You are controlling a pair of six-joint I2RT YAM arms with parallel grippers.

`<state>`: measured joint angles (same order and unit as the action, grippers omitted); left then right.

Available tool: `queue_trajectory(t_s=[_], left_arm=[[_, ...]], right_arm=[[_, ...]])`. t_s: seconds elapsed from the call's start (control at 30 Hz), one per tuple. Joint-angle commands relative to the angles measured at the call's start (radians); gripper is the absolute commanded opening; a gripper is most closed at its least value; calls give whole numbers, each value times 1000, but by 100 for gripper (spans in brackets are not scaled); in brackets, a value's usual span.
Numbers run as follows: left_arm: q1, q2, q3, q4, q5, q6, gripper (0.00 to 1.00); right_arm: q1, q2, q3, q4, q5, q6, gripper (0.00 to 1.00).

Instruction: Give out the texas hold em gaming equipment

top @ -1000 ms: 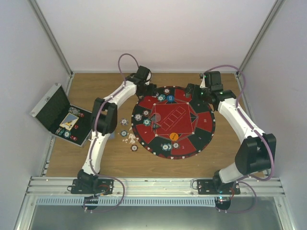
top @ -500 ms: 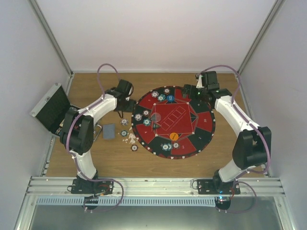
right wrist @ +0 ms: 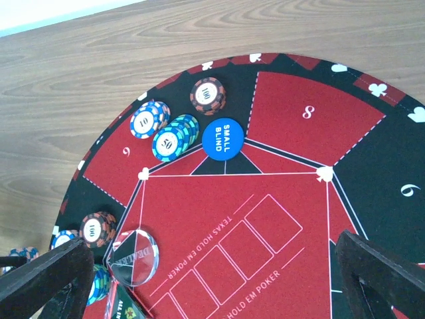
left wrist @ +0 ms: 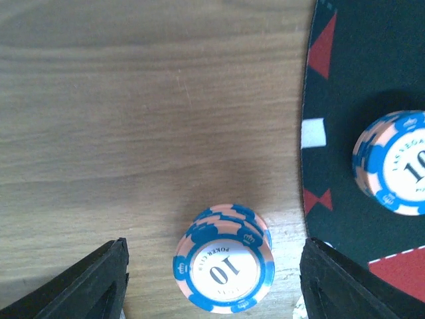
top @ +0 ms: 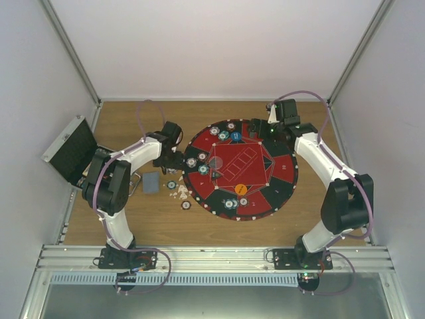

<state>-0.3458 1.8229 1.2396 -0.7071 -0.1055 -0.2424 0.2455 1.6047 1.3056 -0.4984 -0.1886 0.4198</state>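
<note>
The left gripper [left wrist: 214, 244] is seen low over the wooden table [left wrist: 99, 100], just off the left rim of the round red-and-black mat [left wrist: 362, 60]; its fingers [left wrist: 93, 282] are spread apart, and a short stack of blue-and-pink "10" chips [left wrist: 224, 269] stands between them with a gap on either side, so nothing is gripped. A second blue-and-pink stack [left wrist: 397, 163] is set on the black border of the mat, near its rim. The right gripper [right wrist: 212, 242] is held above the far part of the mat, its fingers [right wrist: 46, 276] opened wide with nothing caught between them. Below it, near the far rim, three stacks are grouped close together: dark red "100" chips [right wrist: 208, 95], blue-and-white "10" chips [right wrist: 149, 119] and teal "50" chips [right wrist: 174, 139]. The blue SMALL BLIND disc [right wrist: 223, 138] is placed just beside the teal stack. A clear dealer button [right wrist: 135, 256] is laid at the left corner of the red centre field, and another dark red stack [right wrist: 98, 229] stands beside it. In the overhead view a grey-blue deck of cards [top: 151, 182] is seen on the table left of the mat, with a few loose chips [top: 186, 205] near it; an orange disc [top: 240, 189] is seen on the near part of the mat, and a black aluminium-edged case [top: 73, 149] at the table's left edge — partly hidden by the left arm
</note>
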Motion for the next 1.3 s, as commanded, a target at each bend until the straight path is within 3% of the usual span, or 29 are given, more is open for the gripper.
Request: queue_trajectory(t_s=[0.0,0.53,1.27], left_arm=[[5,-29,-36,24,20,9,71],[-13,24,-77,56,41,26,69],[-24,108,-131,28,-47,-20,50]], right_arm=[[14,5,17,8,-4,-2,100],[20,10,14,7,-2,-1,99],[19,7,7,2,10,-2,100]])
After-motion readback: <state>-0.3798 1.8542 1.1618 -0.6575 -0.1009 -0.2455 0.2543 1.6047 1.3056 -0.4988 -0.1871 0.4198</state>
